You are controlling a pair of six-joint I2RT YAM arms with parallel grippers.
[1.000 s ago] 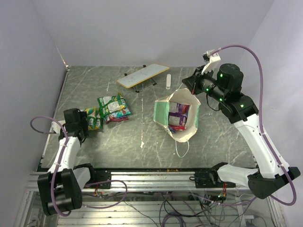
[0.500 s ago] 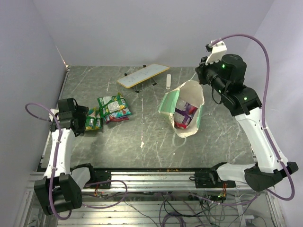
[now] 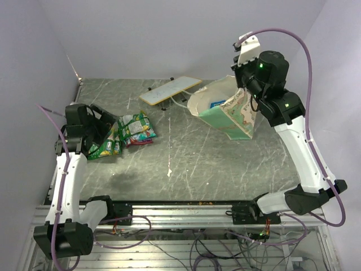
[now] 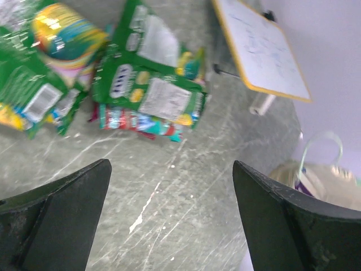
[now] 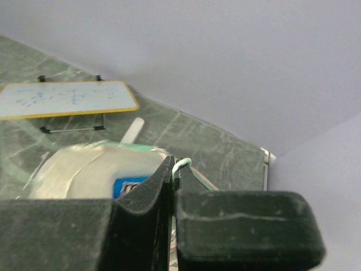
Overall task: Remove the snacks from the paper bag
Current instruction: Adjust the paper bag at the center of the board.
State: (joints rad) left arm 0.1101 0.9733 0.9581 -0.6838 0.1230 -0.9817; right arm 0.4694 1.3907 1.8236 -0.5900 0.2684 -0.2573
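Gripping 1 paper bag (image 3: pixel 232 117), R pincer (image 3: pixel 241 95), 3+ snacks (image 3: pixel 135 127) outside

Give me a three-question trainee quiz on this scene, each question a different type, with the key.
1. True or false: the paper bag stands upright on the table.
2. Which gripper has its fingers spread open? A. left gripper B. right gripper C. both
3. Fill in: the snack packets lying on the table are nearest the ___ arm.
Key: 1 false, the bag is tilted, its mouth facing the white board. 2 A, the right gripper is shut on the bag. 3 left.
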